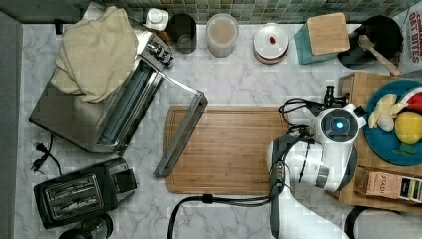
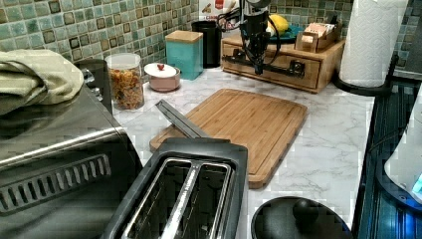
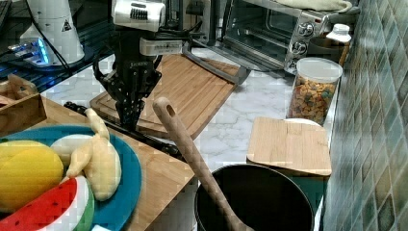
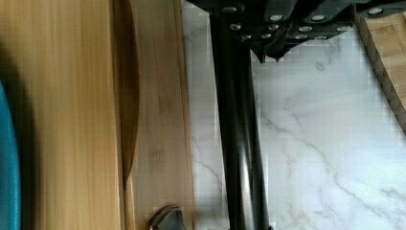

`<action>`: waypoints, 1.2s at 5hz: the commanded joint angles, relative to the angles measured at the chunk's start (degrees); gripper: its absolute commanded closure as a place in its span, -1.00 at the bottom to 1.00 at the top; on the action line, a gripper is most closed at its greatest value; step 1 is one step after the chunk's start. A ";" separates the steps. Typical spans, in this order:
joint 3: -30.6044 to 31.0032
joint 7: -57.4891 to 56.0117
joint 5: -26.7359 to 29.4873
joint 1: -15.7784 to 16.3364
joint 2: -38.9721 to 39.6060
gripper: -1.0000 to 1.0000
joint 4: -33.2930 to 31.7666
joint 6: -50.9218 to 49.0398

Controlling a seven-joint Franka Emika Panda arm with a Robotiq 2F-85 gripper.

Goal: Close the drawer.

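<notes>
Here, drawer (image 2: 278,62) front facing the cutting board (image 2: 239,124).

My arm (image 1: 318,159) is glossy white with grey joint bands; a round blue light glows at its 1 o'clock end in the top view. Black cables loop along it. The gripper (image 3: 129,118) is black, with silver screw heads.

Marble countertop (image 1: 234,79) beneath green tiled wall (image 2: 89,25).
</notes>
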 commanded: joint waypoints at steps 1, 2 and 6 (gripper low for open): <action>-5.33 -12.86 1.78 -8.47 -2.67 1.00 7.59 -8.78; -5.90 -12.98 1.96 -7.92 -2.63 1.00 7.58 -8.75; -6.76 -13.15 2.24 -7.10 -2.58 1.00 7.57 -8.71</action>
